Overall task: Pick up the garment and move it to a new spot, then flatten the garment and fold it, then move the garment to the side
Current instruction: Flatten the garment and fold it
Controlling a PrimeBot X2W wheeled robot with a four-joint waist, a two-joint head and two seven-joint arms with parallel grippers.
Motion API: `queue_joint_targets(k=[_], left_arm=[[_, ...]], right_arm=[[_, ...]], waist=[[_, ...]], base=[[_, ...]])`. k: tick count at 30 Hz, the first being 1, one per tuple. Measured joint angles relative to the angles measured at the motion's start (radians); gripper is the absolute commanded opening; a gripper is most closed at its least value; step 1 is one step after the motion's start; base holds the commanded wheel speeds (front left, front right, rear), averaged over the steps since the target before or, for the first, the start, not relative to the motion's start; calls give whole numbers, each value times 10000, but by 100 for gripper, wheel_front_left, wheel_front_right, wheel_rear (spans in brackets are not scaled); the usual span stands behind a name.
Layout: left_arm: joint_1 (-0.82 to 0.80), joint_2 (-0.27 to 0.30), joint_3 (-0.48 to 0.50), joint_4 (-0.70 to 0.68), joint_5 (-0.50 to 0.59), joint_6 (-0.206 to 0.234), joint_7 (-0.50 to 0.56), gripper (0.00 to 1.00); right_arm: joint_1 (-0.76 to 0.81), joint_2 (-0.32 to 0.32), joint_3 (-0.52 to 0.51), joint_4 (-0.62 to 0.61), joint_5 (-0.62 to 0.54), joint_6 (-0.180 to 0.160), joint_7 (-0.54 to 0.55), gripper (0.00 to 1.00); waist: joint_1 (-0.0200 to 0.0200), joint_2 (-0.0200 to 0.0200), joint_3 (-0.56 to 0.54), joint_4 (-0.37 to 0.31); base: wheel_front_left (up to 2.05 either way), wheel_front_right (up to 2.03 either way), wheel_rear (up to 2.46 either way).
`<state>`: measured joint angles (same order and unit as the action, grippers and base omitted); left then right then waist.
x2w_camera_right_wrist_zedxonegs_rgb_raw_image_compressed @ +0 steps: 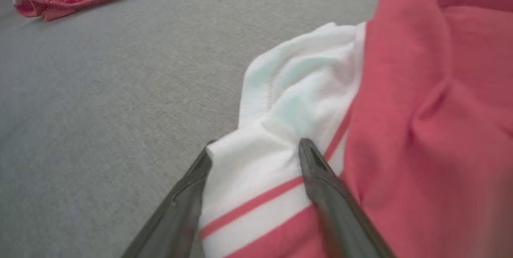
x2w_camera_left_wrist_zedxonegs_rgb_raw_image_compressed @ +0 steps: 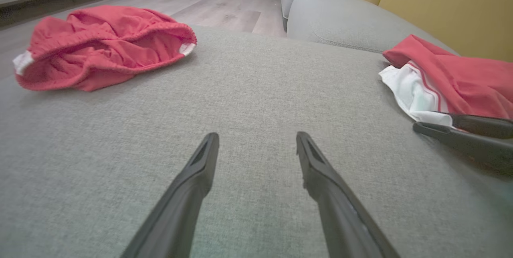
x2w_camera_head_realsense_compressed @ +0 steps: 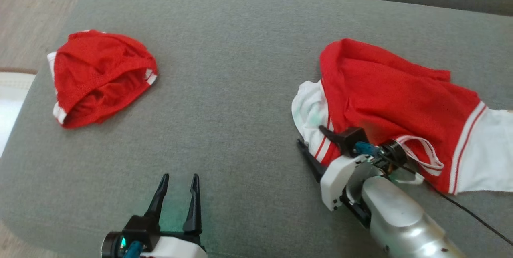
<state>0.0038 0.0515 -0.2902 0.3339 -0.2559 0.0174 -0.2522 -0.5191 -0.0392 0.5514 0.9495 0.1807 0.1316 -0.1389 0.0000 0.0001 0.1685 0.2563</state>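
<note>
My right gripper (x2w_camera_right_wrist_zedxonegs_rgb_raw_image_compressed: pixel 256 144) has its jaws spread, straddling the white edge of the red-and-white garment (x2w_camera_head_realsense_compressed: pixel 400 101), which lies rumpled on the right of the grey cushion (x2w_camera_head_realsense_compressed: pixel 240 89). The left gripper (x2w_camera_head_realsense_compressed: pixel 179 177) is open and empty. I judge the step as the first pickup. Next: close on the edge, then lift.

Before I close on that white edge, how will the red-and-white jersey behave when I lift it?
Likely floppy: the jersey lies creased and bunched on the cushion, so it should drape and trail. Probably light; the fabric looks thin. With only the white edge between the open right fingers, it may slip out.
</note>
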Motion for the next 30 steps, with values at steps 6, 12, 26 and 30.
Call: queue_joint_targets(k=[6,12,26,30], left_arm=[[-14,-2,-56,10,2,-2,-2,100],[-66,-2,-98,58,2,-10,0,100],[-9,0,-301,236,-81,-176,-2,100],[163,-2,-351,359,-128,-188,0,100]], right_arm=[[341,-94,-251,10,-270,0,-510,100],[408,-245,299,-217,-176,-4,-265,0],[-2253,-353,1607,-3327,2366,-4,-1034,0],[-4198,-345,1298,-4548,3312,-4,-1122,0]], waist=[[0,0,-145,-302],[0,0,-156,-234],[1,0,-488,682],[0,0,-722,1099]], base=[[0,0,0],[0,0,0],[0,0,0],[0,0,0]])
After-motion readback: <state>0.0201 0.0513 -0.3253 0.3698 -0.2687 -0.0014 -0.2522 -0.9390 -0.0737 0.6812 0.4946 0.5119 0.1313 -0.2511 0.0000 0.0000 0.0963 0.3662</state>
